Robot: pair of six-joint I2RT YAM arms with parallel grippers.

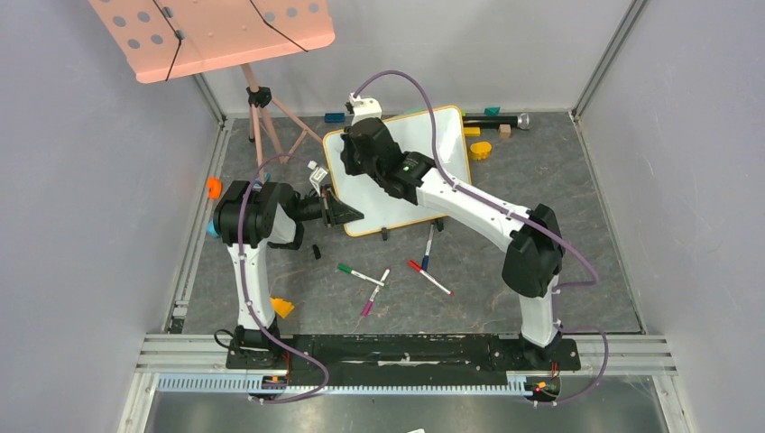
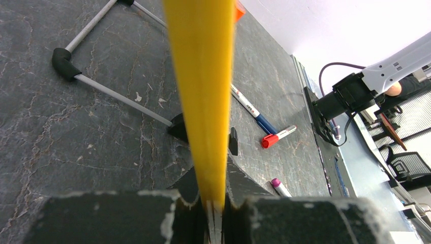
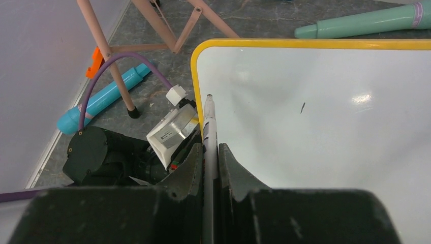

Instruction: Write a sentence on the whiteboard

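The whiteboard [image 1: 437, 135] stands propped at the middle back, white with an orange-yellow rim. My left gripper [image 1: 345, 215] is shut on its lower left rim; in the left wrist view the rim [image 2: 201, 76] runs between the fingers of the left gripper [image 2: 206, 136]. My right gripper [image 1: 354, 149] is over the board's left part, shut on a thin white marker [image 3: 210, 127]. The marker's tip points at the board [image 3: 330, 142] near its left rim, held by the right gripper [image 3: 210, 152]. I cannot tell if the tip touches. The sentence is not visible; only one small dark mark [image 3: 302, 107] shows.
A pink music-stand tray [image 1: 216, 36] on tripod legs [image 1: 271, 122] stands at the back left. Green [image 1: 361, 274], purple [image 1: 374, 293], red [image 1: 428, 278] and blue [image 1: 428, 248] markers lie in front of the board. A yellow block [image 1: 480, 150] and microphone [image 1: 505, 120] lie behind it.
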